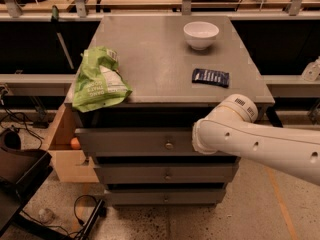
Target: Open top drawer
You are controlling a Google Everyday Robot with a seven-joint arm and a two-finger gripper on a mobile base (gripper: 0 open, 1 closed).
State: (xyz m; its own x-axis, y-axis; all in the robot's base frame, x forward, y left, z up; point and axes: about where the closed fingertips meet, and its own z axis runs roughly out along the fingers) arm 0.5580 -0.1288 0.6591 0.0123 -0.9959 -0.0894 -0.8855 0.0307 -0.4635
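The top drawer (130, 141) is the uppermost of three grey drawers in the cabinet, with a small round metal knob (169, 145) at its centre. A dark gap shows between its front and the tabletop, and the front stands a little forward of the two drawers below. My white arm (250, 141) reaches in from the right and its rounded end covers the right part of the drawer front, just right of the knob. My gripper is hidden behind that arm link.
On the grey tabletop (155, 59) lie a green bag (97, 81), a white bowl (200, 34) and a dark blue packet (210, 77). Two narrower grey drawers (165, 175) sit below. A pale wooden box drawer (62, 149) with an orange object stands open at the left. Cables lie on the floor.
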